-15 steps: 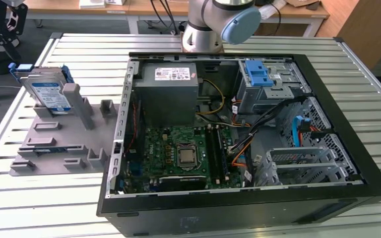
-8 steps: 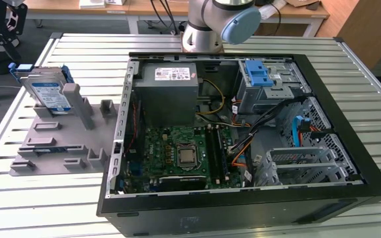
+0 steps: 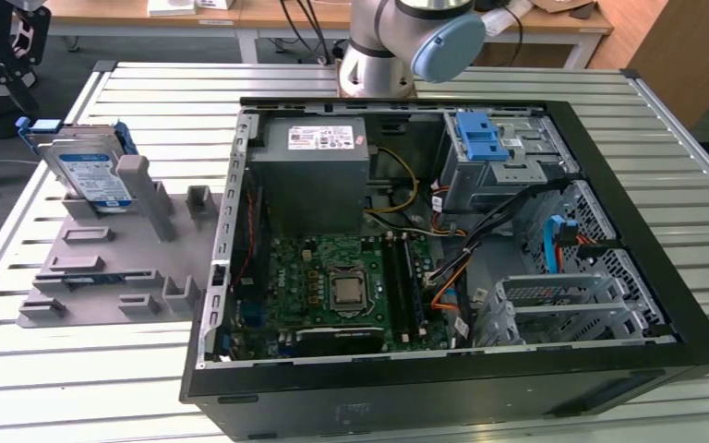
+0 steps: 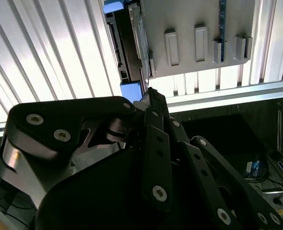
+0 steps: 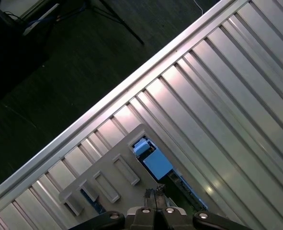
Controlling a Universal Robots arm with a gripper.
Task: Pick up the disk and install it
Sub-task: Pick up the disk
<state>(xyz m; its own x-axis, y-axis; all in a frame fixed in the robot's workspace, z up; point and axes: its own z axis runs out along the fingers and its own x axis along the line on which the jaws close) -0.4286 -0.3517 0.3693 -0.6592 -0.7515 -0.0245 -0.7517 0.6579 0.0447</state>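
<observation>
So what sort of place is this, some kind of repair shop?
Likely a robotics lab or workshop: a robot arm stands at a slatted metal table carrying an opened computer case and a disk in a gray fixture.

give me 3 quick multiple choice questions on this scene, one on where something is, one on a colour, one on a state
1. Where is the disk?
A. In a drive bay inside the case
B. Lying flat on the slatted table
C. Standing in the gray holder, on the exterior view's left of the computer case

2. What colour is the disk's carrier?
A. Blue
B. Red
C. Yellow

3. What state is the computer case in?
A. Closed, side panel on
B. Open, with the motherboard exposed
C. Turned over, underside up

Answers:
1 C: the disk stands on edge in the holder, outside the case.
2 A: the tab and frame around the silver drive are blue.
3 B: the exterior view looks straight down onto the board and cables.
</observation>
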